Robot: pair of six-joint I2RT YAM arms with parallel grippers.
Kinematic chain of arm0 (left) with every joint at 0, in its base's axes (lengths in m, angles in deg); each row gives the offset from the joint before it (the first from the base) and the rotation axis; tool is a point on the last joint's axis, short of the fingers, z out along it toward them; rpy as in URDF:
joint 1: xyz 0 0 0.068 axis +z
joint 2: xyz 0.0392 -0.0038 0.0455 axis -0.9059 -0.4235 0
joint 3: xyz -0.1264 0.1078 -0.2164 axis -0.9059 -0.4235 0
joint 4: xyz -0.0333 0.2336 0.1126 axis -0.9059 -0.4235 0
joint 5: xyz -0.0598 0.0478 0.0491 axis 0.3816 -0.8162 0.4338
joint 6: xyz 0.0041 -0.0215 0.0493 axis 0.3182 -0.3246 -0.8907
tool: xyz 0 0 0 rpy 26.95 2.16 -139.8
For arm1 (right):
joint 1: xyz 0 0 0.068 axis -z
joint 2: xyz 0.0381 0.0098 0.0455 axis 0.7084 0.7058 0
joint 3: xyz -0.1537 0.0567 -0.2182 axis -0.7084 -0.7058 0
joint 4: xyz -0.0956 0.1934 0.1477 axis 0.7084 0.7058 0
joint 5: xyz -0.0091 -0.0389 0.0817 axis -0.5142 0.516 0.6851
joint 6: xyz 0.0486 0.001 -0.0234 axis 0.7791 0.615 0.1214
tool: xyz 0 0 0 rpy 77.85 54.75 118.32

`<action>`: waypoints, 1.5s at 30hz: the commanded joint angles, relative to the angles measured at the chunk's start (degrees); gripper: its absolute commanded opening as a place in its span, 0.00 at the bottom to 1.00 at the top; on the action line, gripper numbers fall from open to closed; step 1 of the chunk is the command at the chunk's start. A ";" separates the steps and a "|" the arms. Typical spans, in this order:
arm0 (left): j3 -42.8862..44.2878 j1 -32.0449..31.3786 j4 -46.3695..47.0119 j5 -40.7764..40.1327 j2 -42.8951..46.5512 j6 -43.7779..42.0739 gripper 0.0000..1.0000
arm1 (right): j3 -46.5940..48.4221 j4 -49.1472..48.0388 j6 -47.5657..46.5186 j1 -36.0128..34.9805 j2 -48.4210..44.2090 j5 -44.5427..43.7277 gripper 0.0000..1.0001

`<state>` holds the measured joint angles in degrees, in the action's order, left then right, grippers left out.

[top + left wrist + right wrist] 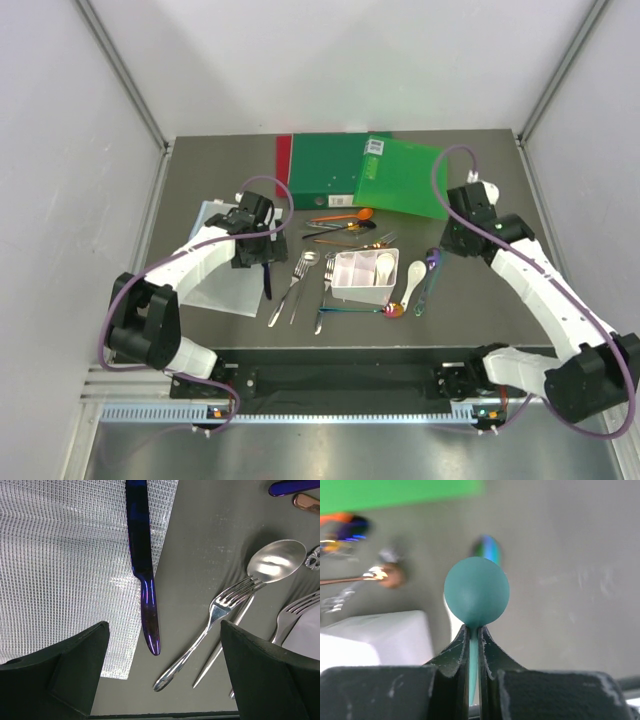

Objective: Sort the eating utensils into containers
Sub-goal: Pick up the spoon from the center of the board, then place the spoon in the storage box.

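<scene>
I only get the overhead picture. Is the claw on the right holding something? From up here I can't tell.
Observer: Yes. The right gripper is shut on a teal spoon, and the bowl pokes out past the fingertips.
Operator: And the other claw?
Observer: The left gripper is open and empty. It hovers over a dark blue knife.
Operator: Anything tangled near that knife?
Observer: Beside it, the tines of a silver fork lie across the neck of a silver spoon.
</scene>
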<state>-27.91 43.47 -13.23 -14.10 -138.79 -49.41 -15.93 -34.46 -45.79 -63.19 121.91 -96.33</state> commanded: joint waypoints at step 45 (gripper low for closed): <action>-0.85 -1.38 2.19 -8.02 1.63 3.70 0.96 | -2.66 -35.12 -17.62 -26.56 -2.18 -3.06 0.00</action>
<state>-28.13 42.33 -13.01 -20.64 -138.79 -45.98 -15.80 -65.43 -65.18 -88.15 123.52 -99.32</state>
